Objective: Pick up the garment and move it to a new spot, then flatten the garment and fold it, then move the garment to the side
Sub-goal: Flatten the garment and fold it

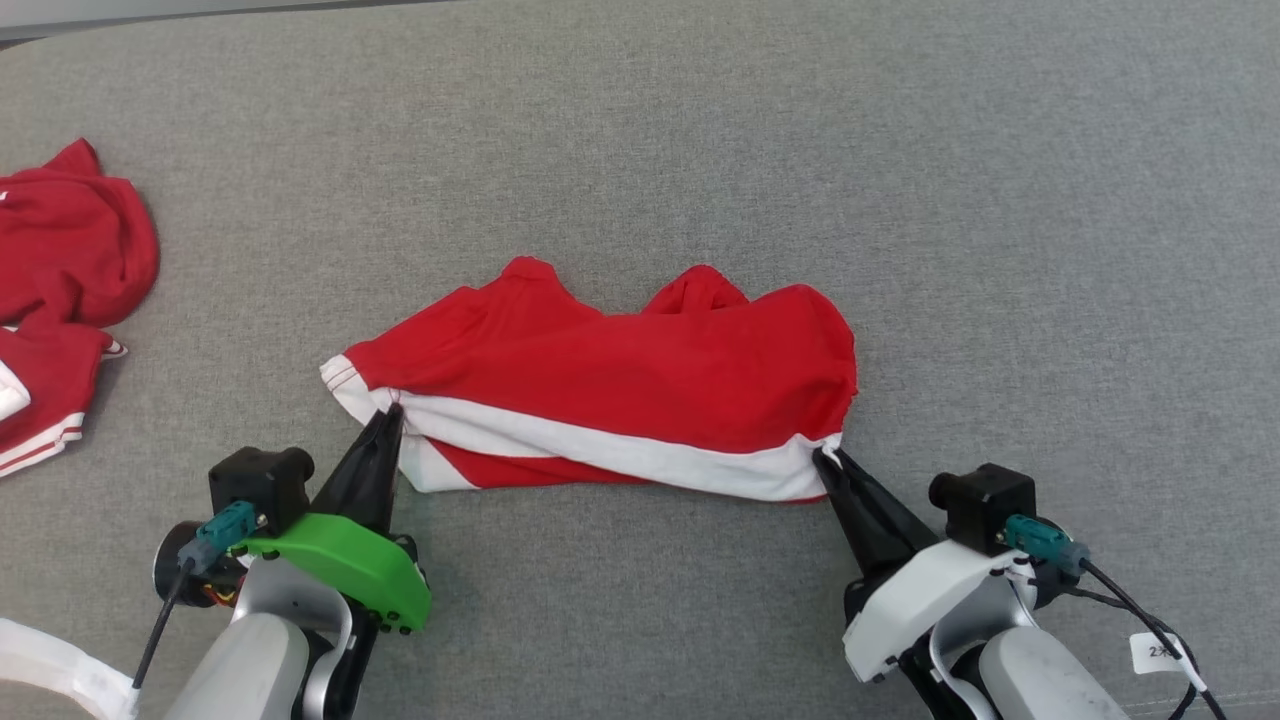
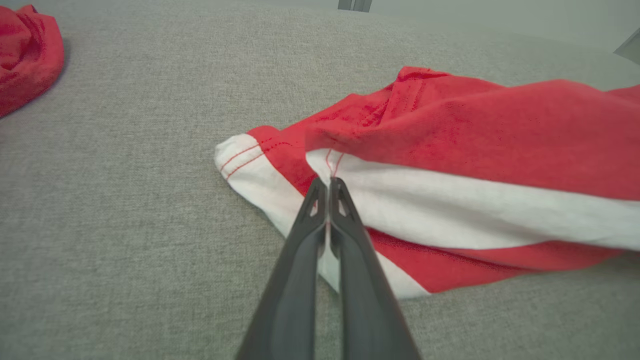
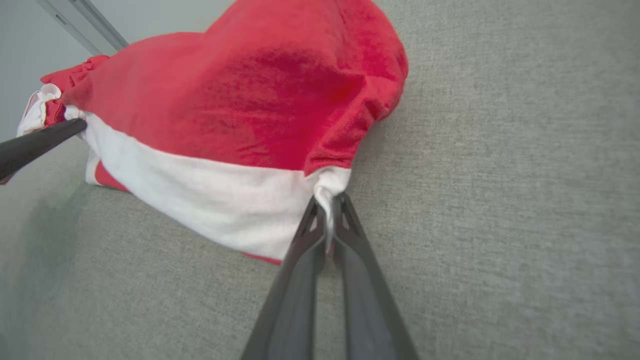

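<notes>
Lying rumpled on the grey fabric surface (image 1: 700,150), the red garment (image 1: 620,370) stretches between the two pincers, its white hem band running along the edge nearest them. The left pincer (image 1: 392,412) is closed on the hem near the garment's left corner, its two dark fingers pressed together with a pinch of white cloth at their tips. A white-edged sleeve with red stitching sticks out just to the left of those tips. The right pincer (image 1: 826,458) is clamped on the hem's opposite corner, with a bunched bit of white cloth squeezed between its fingers. From each pincer the red body of the garment spreads forward, ending in two humps on the far side. A second red-and-white layer shows beneath the hem, just right of the left pincer. Well off to the left of the left pincer lies a heap of other red clothes (image 1: 60,250) with white trim, apart from the garment. A black cable (image 1: 1140,610) trails behind the right pincer's wrist.
</notes>
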You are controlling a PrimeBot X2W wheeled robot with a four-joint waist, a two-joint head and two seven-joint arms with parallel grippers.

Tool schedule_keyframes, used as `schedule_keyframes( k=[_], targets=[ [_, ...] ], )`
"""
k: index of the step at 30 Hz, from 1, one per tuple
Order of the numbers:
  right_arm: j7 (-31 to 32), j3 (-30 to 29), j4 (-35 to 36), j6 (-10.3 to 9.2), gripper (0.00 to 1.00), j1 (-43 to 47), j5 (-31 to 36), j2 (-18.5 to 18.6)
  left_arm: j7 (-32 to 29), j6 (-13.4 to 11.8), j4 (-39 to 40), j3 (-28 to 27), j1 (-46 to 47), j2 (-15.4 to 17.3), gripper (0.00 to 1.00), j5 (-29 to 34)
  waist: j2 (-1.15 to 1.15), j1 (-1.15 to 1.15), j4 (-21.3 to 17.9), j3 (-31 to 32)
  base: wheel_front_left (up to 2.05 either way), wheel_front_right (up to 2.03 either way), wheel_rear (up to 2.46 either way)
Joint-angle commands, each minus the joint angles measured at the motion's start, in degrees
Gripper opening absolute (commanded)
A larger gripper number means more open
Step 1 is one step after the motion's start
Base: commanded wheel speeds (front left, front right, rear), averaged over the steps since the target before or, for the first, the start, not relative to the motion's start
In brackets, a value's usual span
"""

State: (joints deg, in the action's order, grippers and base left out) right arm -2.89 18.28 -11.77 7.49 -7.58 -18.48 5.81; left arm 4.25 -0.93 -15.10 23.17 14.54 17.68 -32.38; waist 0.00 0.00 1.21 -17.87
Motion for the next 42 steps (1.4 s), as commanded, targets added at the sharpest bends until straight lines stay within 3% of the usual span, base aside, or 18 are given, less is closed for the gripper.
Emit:
schedule_keyframes(
  k=[1,7,15,21,26,34,42],
  targets=[
    [-1.05,-0.25,0.81,0.00,0.00,-0.78,0.08,0.56,0.97,-0.58,0.86,-0.41,0.67,0.40,0.00,0.51,0.00,0.00,-0.01,0.12,0.00,0.00,0.00],
    [-2.96,-2.84,7.08,0.00,0.00,-1.83,1.02,2.63,4.87,-2.72,7.17,-1.58,1.55,1.43,0.00,3.08,0.00,0.00,-0.36,1.66,0.00,0.00,0.00],
    [-0.89,-9.56,20.69,0.00,0.00,-7.34,2.61,7.15,6.54,-6.26,21.78,-3.14,5.19,3.62,0.00,7.69,0.00,0.00,-1.47,5.71,0.00,0.00,0.00],
    [4.23,-16.83,31.93,-0.05,0.00,-13.65,4.70,9.09,4.16,-7.85,33.48,-4.38,11.82,6.12,0.00,11.95,0.00,0.00,-2.34,8.22,0.00,0.00,0.00],
    [8.77,-20.52,37.10,-0.04,0.00,-17.52,4.67,9.99,0.38,-8.24,39.59,-3.95,17.30,6.43,0.00,13.90,0.00,0.00,-2.83,8.95,0.00,0.00,0.00],
    [11.70,-22.72,37.86,-0.04,0.00,-21.88,2.84,10.13,-2.50,-7.19,37.12,-3.45,22.88,4.55,0.00,11.16,0.00,0.00,-4.15,5.99,0.00,0.00,0.00],
    [10.79,-22.01,30.74,-0.04,0.00,-32.09,-0.52,10.84,0.00,-3.16,21.83,-3.05,34.52,0.36,0.00,7.44,0.00,0.00,-4.06,-2.09,0.00,0.00,0.00]
  ],
)
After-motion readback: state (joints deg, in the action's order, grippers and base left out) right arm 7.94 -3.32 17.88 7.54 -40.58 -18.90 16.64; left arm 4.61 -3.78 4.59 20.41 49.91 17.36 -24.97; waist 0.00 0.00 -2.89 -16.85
